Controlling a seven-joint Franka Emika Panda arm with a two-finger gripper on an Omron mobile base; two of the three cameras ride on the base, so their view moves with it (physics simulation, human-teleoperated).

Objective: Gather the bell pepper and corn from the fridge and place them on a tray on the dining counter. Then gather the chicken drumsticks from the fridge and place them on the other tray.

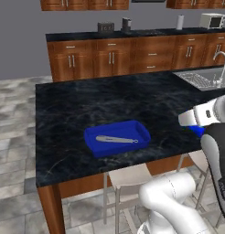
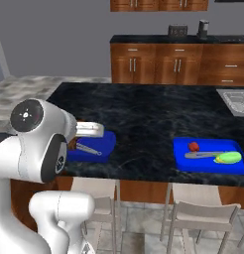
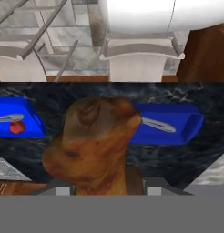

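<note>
My gripper (image 3: 102, 182) is shut on an orange-brown chicken drumstick (image 3: 93, 141), which hides most of the fingers. It hangs over the near edge of the black dining counter (image 1: 132, 100), and a brown bit of the drumstick (image 2: 72, 144) shows beside my arm at the left blue tray (image 2: 96, 144). That tray (image 1: 116, 137) holds just a silver utensil (image 1: 116, 139). The right blue tray (image 2: 211, 166) carries the red bell pepper (image 2: 193, 147), the yellow-green corn (image 2: 228, 158) and a utensil (image 2: 201, 155). The hand view has the bell pepper (image 3: 16, 128) at the left.
White stools (image 1: 128, 178) stand under the counter's near edge, close to my base. A sink with a faucet (image 1: 203, 80) is set into the counter's far right. Wood cabinets (image 1: 132, 55) and a microwave (image 1: 211, 20) line the back wall.
</note>
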